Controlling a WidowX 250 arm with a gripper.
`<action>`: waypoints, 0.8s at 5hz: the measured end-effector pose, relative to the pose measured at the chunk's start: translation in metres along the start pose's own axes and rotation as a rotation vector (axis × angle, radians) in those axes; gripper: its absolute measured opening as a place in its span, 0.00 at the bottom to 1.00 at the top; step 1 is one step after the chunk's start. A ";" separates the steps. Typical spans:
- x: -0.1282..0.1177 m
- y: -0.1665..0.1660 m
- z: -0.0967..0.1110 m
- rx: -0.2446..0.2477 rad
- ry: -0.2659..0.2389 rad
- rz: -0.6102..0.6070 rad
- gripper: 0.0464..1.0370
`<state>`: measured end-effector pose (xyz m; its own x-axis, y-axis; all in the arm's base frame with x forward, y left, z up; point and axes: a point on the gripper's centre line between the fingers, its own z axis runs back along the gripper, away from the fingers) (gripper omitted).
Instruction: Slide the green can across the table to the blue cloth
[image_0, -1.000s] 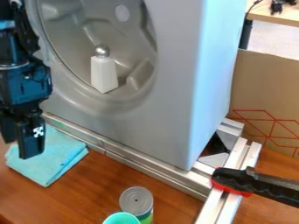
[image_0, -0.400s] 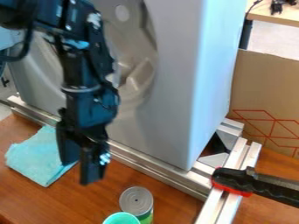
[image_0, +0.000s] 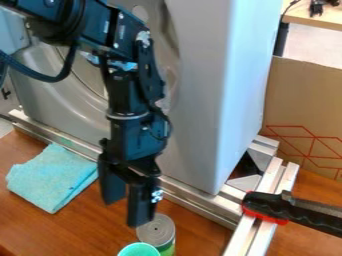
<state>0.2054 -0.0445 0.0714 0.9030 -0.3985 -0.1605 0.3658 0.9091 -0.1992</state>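
The black gripper (image_0: 127, 212) hangs over the wooden table at the lower centre-left, its two fingers apart with nothing between them. Just behind its right finger stands a can with a grey lid (image_0: 156, 230). In front of that is a teal cup (image_0: 139, 249) at the bottom edge. A folded light-blue cloth (image_0: 48, 177) lies on the table left of the gripper. The arm covers much of the round recess in the grey machine.
The tall grey machine (image_0: 200, 100) stands behind a metal rail (image_0: 186, 196). A second rail runs toward the front right, with a black and red clamp (image_0: 270, 206) on it. A cardboard sheet (image_0: 302, 102) stands at the right, and part of another table shows top right.
The gripper has moved right and down from the left edge, passing the cloth to hang beside the can. The arm now hides the white bottle-like object seen earlier in the recess.
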 end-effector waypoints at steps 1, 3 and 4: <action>0.010 -0.022 -0.004 -0.007 -0.028 -0.004 0.96; 0.020 -0.051 -0.021 0.047 -0.010 0.069 0.96; 0.032 -0.053 -0.029 0.130 -0.006 0.181 0.96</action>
<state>0.2085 -0.1091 0.0491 0.9577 -0.2274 -0.1763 0.2236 0.9738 -0.0413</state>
